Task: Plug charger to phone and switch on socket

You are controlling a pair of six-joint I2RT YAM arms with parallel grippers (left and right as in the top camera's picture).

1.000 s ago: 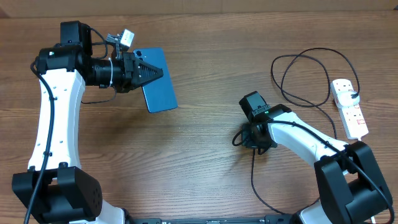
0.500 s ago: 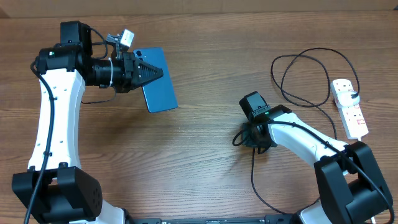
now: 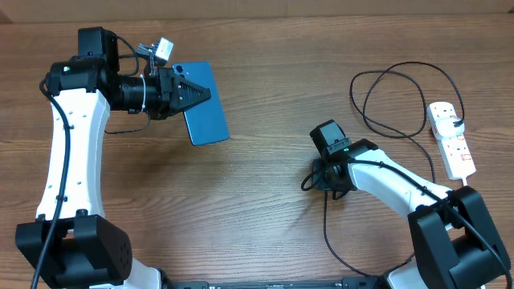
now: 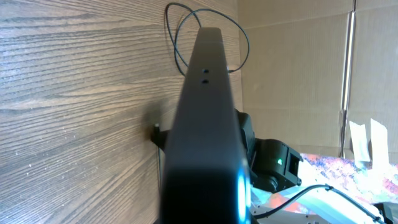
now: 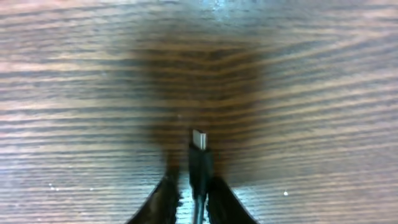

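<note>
Black charger (image 5: 199, 155) tip between right gripper (image 5: 194, 198) jaws, narrower than before; grip unclear. Left gripper (image 3: 195, 94) still clamps phone (image 3: 210, 112).

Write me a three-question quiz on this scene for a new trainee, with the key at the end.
1. True or false: the charger, whose tip sits between the fingers of the right gripper, is already plugged into the phone.
2. What holds the phone? A. the left gripper; B. the right gripper; C. nothing, it lies free.
3. Fill in: the socket lies on the ___ arm's side of the table.
Key: 1 false; 2 A; 3 right.
</note>
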